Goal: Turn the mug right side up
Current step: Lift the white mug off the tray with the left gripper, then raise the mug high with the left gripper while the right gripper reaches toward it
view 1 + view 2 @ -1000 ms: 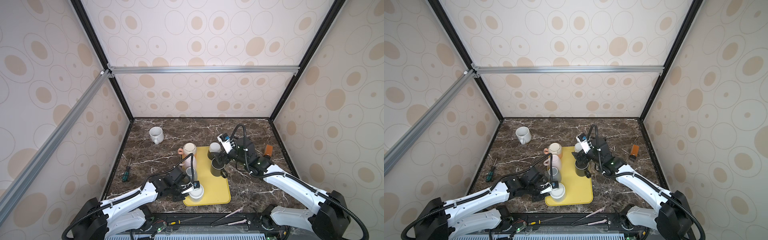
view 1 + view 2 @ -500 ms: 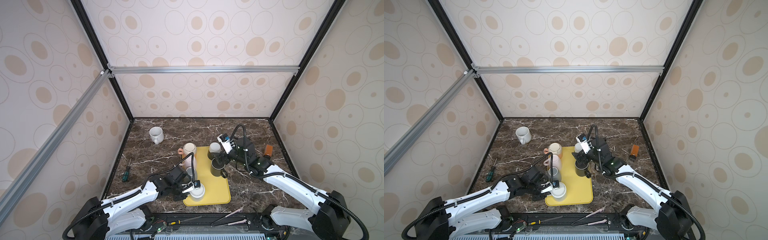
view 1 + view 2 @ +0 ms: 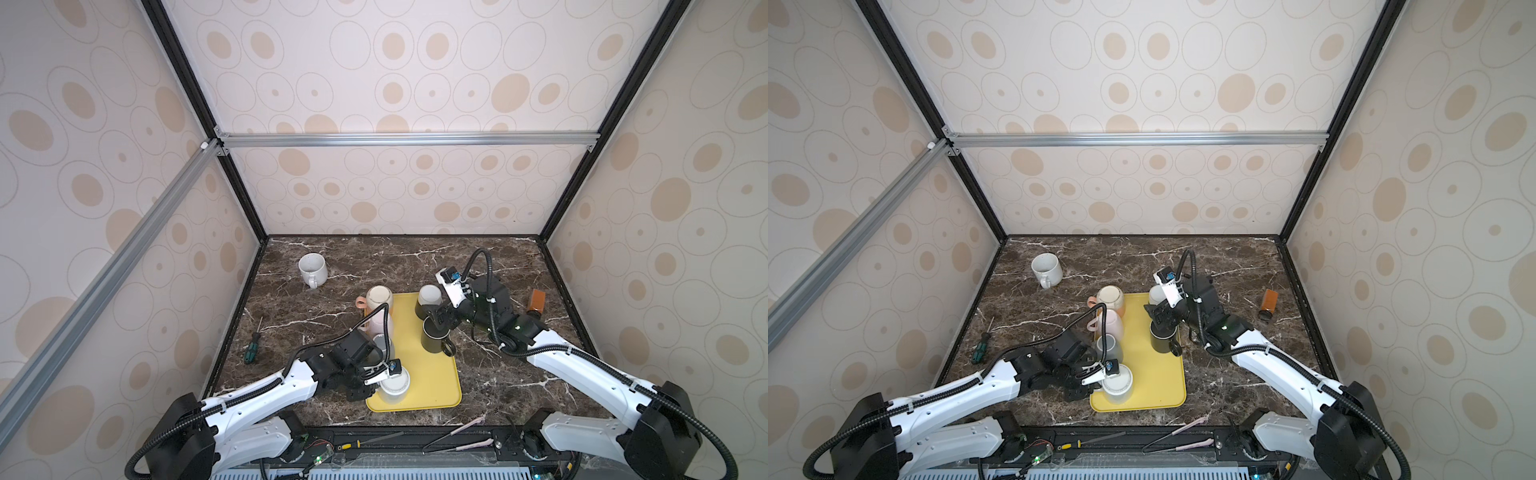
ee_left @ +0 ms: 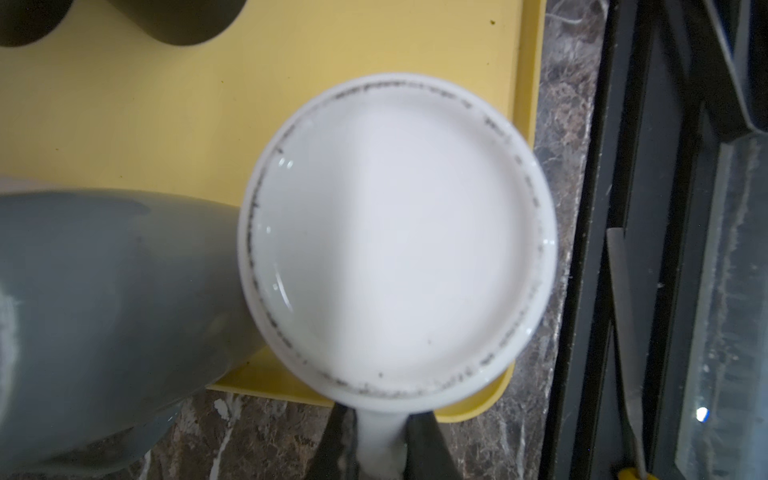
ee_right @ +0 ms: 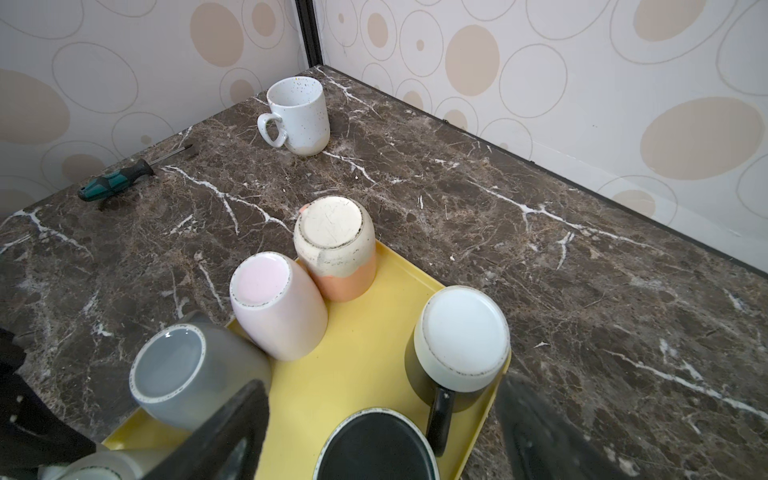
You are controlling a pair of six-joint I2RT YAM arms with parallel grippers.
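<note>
In both top views the left gripper (image 3: 374,386) sits low at the near corner of the yellow tray (image 3: 436,374), against an upside-down white mug (image 3: 395,386). The right gripper (image 3: 441,322) hovers over a black mug (image 3: 434,347) farther back, its jaws spread wide and holding nothing. In the left wrist view the white mug's flat base fills the frame, a grey mug (image 4: 104,311) lies just beside it, and two dark fingers (image 4: 424,449) are clenched on the handle (image 4: 380,449). The right wrist view shows the black mug's base between that arm's parted fingers. The pinch looks set, so the next move is probably to lift clear of the tray rim and grey mug before rolling the wrist. With so narrow a hold on the handle, the mug may swing.
</note>
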